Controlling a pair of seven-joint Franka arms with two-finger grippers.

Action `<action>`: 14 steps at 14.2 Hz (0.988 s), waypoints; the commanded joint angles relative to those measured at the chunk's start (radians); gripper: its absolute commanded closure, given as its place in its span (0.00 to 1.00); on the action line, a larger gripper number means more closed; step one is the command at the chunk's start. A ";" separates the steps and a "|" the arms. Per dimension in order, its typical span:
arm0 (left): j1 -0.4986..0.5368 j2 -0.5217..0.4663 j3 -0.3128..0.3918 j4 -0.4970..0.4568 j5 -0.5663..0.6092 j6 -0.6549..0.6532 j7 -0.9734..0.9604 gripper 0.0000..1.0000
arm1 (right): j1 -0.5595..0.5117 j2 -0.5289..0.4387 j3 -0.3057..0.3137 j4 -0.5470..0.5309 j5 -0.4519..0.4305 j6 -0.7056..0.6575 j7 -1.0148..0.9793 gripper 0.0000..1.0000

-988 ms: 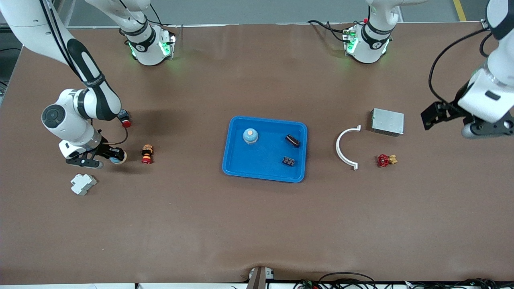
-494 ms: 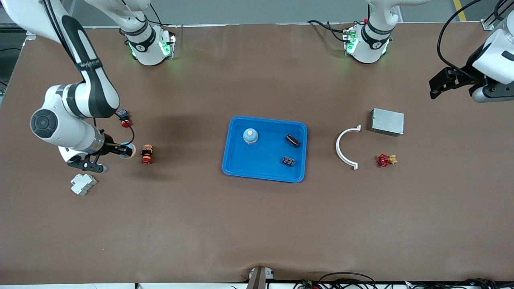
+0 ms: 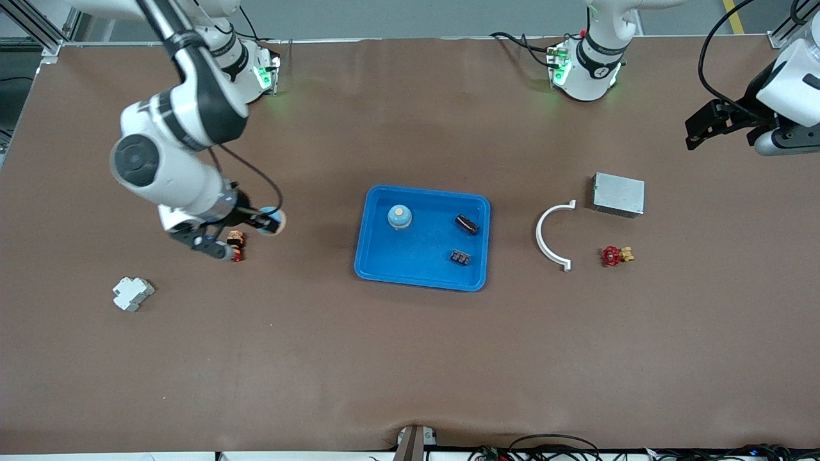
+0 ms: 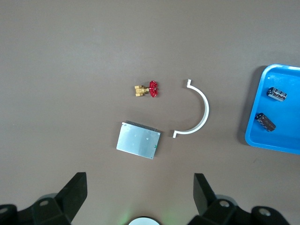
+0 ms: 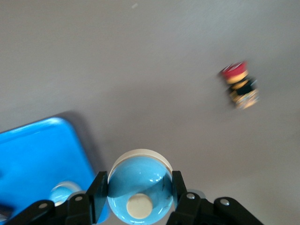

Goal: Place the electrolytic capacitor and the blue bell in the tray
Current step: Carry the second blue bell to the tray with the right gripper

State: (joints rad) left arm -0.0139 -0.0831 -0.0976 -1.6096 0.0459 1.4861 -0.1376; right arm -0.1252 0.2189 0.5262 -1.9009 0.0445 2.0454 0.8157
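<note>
My right gripper (image 3: 269, 223) is shut on a blue bell (image 5: 139, 190), a glossy blue dome with a cream button and a cream base. It hangs over bare table between a red-capped button (image 3: 235, 248) and the bright blue tray (image 3: 423, 251). In the tray sit another blue bell (image 3: 399, 217) and two dark electrolytic capacitors (image 3: 467, 224) (image 3: 460, 257). The right wrist view shows the tray's corner (image 5: 42, 154) beside the held bell. My left gripper (image 3: 698, 128) hangs open with nothing in it over the left arm's end of the table; its wrist view (image 4: 138, 185) shows the capacitors (image 4: 276, 93) in the tray (image 4: 281, 140).
A white plastic block (image 3: 132, 293) lies toward the right arm's end, nearer to the front camera. Toward the left arm's end lie a white curved clip (image 3: 551, 234), a grey metal box (image 3: 618, 194) and a small red valve (image 3: 615, 255).
The right arm has lifted the blue bell off the table and carried it past the red-capped button toward the tray. The left arm moved toward the back of the table and holds there.
</note>
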 commanded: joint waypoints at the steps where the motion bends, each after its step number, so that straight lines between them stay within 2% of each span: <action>1: 0.005 -0.024 0.006 -0.016 -0.021 -0.007 0.016 0.00 | 0.074 0.002 0.011 0.040 -0.012 0.012 0.139 1.00; 3: 0.008 -0.026 0.006 -0.015 -0.021 -0.015 0.018 0.00 | 0.142 0.046 0.011 0.074 -0.099 0.045 0.288 1.00; 6: 0.008 -0.036 0.003 -0.013 -0.023 -0.024 0.020 0.00 | 0.222 0.183 0.011 0.179 -0.239 0.049 0.497 1.00; 10: 0.006 -0.038 -0.002 -0.012 -0.046 -0.050 0.020 0.00 | 0.294 0.331 0.008 0.273 -0.330 0.082 0.653 1.00; 14: 0.002 -0.035 -0.004 -0.012 -0.041 -0.052 0.033 0.00 | 0.348 0.471 -0.002 0.359 -0.466 0.102 0.787 1.00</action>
State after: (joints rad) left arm -0.0137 -0.0995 -0.1006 -1.6102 0.0186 1.4452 -0.1360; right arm 0.1882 0.6140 0.5361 -1.6246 -0.3535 2.1605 1.5363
